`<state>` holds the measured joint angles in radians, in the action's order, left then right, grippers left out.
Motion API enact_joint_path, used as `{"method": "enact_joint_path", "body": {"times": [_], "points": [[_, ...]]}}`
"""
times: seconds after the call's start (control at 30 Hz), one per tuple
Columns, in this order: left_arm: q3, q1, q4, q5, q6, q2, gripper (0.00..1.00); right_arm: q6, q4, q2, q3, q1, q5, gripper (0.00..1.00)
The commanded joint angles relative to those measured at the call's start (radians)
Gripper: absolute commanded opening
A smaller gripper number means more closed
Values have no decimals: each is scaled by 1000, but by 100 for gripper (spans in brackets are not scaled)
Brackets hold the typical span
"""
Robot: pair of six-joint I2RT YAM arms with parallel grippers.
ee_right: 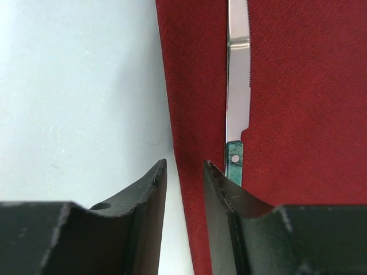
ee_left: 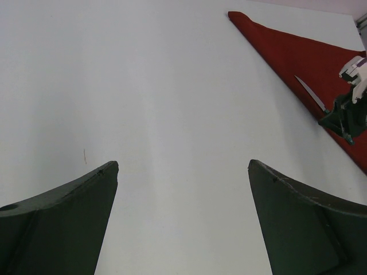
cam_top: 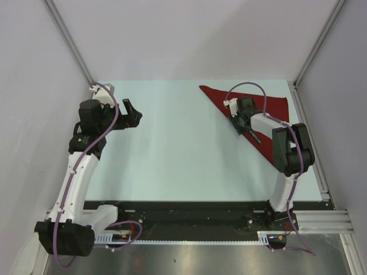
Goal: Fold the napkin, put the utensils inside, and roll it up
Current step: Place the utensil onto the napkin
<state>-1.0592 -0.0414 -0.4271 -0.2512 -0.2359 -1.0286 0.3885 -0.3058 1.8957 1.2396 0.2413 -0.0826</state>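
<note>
The dark red napkin lies folded into a triangle at the back right of the table, and also shows in the left wrist view and the right wrist view. The knife lies on it near its long edge, blade ahead of the teal handle; it also shows in the top view and the left wrist view. My right gripper hovers low over the napkin's edge, jaws a narrow gap apart and empty, the knife just outside its right finger. My left gripper is wide open and empty at the left.
A pale table bears everything. Grey walls and metal frame rails close it in at the back and sides. A black strip runs along the near edge by the arm bases.
</note>
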Motion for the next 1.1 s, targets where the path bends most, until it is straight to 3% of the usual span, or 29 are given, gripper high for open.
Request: {"method": "enact_joint_path", "body": {"times": [0.0, 0.27, 0.53, 0.7, 1.07], "points": [[4, 11, 39, -23, -6, 5, 100, 12, 30, 23, 12, -11, -3, 34], [4, 11, 37, -26, -8, 5, 100, 19, 34, 43, 11, -22, 0, 31], [4, 11, 39, -39, -13, 1, 100, 38, 36, 65, 1, -10, -19, 17], [4, 11, 42, -48, -14, 1, 100, 62, 17, 77, 0, 10, -29, 0], [5, 11, 44, -56, -19, 4, 100, -5, -35, 55, -9, 142, -57, 0]]}}
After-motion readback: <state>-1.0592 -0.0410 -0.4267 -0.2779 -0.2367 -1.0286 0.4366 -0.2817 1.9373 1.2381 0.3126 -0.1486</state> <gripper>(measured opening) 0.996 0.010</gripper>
